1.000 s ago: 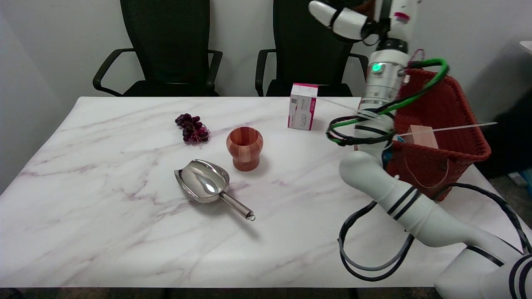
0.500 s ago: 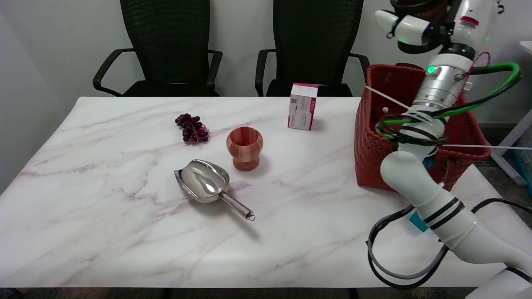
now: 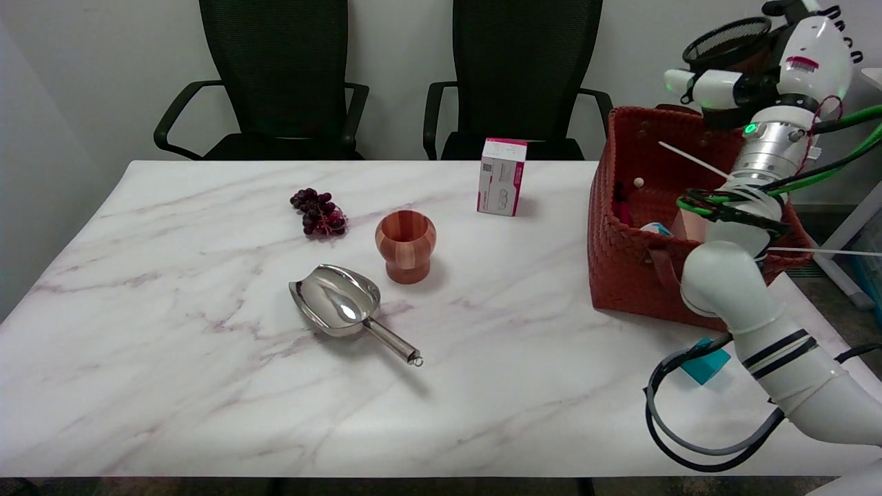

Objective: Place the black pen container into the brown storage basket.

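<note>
Black pen container (image 3: 729,40) held aloft by right hand (image 3: 772,58), fingers wrapped on it, mouth tilted toward 10 o'clock. Brown storage basket (image 3: 623,255) lies below, toward 7 o'clock of container; lowering judged required.

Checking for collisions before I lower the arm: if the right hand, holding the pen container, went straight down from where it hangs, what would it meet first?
Probably the brown storage basket, its inside or back rim; depth is unclear. The right hand holds the black pen container above it.
</note>
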`<state>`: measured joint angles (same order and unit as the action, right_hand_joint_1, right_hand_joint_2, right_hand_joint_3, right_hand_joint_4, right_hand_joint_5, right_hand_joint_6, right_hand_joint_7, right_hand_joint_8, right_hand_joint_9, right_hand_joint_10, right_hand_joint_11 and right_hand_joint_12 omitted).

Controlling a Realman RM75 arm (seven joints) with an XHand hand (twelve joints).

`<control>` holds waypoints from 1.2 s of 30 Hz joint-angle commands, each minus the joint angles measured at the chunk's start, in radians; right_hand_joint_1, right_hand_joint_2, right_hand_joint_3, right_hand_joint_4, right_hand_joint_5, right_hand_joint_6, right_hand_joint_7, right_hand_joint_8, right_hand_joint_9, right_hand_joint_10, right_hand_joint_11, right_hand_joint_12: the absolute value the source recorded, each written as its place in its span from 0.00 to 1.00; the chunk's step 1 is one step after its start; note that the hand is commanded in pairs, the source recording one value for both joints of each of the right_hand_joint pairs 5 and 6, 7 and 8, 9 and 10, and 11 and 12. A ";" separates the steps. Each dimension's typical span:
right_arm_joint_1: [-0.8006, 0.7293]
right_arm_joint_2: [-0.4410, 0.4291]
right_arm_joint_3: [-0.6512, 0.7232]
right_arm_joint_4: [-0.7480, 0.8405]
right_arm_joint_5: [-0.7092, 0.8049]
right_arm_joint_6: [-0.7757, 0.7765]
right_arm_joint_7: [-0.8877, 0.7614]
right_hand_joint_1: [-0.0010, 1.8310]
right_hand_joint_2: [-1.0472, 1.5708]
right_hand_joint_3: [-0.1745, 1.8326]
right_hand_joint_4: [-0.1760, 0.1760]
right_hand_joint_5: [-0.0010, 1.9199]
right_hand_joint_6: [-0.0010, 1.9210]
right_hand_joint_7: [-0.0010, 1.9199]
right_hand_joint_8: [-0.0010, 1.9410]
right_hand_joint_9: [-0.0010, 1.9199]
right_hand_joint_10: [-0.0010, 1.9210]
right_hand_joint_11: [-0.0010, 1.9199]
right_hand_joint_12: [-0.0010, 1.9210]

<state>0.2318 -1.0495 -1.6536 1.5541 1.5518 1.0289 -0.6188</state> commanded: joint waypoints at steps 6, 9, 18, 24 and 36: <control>0.019 0.039 -0.010 -0.233 0.388 -0.278 -0.245 0.69 0.38 0.00 0.50 0.18 0.18 0.58 0.57 0.53 0.53 0.27 0.27; 0.019 0.042 0.005 -0.252 0.404 -0.281 -0.246 0.70 0.38 0.00 0.50 0.17 0.17 0.58 0.57 0.53 0.53 0.26 0.26; 0.021 0.051 0.024 -0.297 0.414 -0.267 -0.246 0.71 0.40 0.03 0.50 0.14 0.14 0.57 0.57 0.51 0.51 0.24 0.24; 0.021 0.051 0.050 -0.287 0.410 -0.252 -0.243 0.70 0.40 0.03 0.50 0.15 0.15 0.56 0.56 0.51 0.51 0.28 0.28; 0.022 0.053 0.087 -0.179 0.402 -0.209 -0.230 0.62 0.26 0.17 0.50 0.00 0.00 0.01 0.01 0.02 0.02 0.00 0.00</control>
<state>0.2506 -1.0016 -1.6065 1.3101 1.9339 0.7898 -0.8468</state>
